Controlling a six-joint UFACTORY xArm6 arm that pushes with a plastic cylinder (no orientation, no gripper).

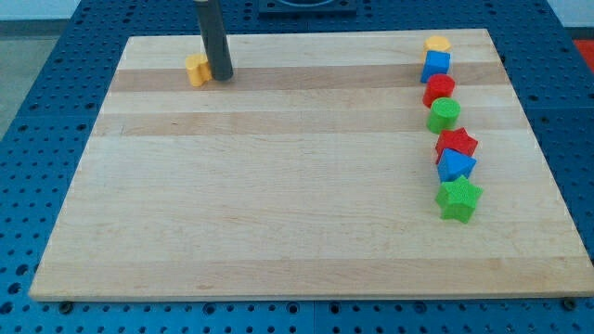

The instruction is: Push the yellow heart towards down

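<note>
Our tip [221, 76] sits touching the yellow heart [196, 69] on its right side, near the bench's [278, 204] top-left. The end effector shows as a dark rod; it holds nothing.

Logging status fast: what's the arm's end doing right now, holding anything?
No claw, only a rod: my tip holds nothing and sits against the right side of the yellow heart.

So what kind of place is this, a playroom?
More likely a robot lab bench. A wooden board lies on a blue table full of holes, and my tip sits right beside the yellow heart, at its right.
</note>
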